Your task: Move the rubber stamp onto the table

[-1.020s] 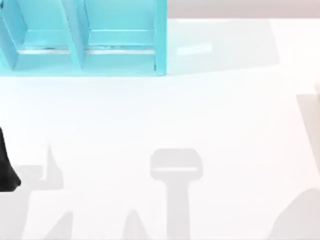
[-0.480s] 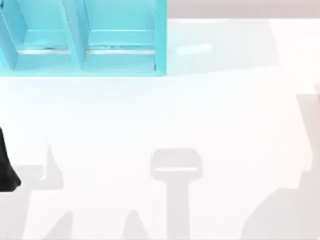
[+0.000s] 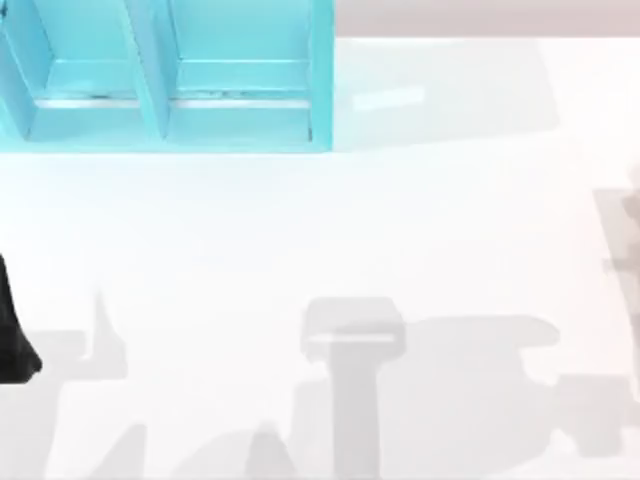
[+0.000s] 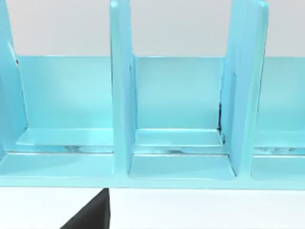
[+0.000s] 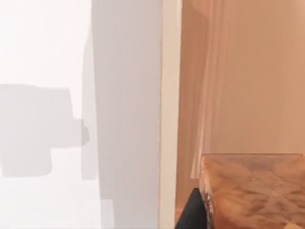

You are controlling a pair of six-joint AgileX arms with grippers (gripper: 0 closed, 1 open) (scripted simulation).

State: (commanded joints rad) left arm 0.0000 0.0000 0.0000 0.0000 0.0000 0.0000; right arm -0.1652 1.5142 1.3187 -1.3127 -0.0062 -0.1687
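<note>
The rubber stamp [image 5: 252,188] shows in the right wrist view as an orange-brown wooden block very close to the camera. My right gripper [image 5: 250,217] is shut on it, with one black finger [image 5: 189,213] pressed against its side. The stamp hangs just beyond the edge of the white table [image 5: 43,57], over an orange-brown background. In the top view the table [image 3: 330,230] carries a broad grey shadow of the right arm at the near right. My left arm [image 3: 12,335] is parked at the table's left edge, and a black piece of the left gripper [image 4: 90,215] shows in front of the shelf.
A teal-blue shelf unit [image 3: 165,75] with upright dividers stands at the table's far left. Its compartments [image 4: 178,114] face the left wrist camera and look bare. Grey shadows lie along the table's near side.
The right arm's shadow has spread leftward across the near right of the table. The left arm has not moved.
</note>
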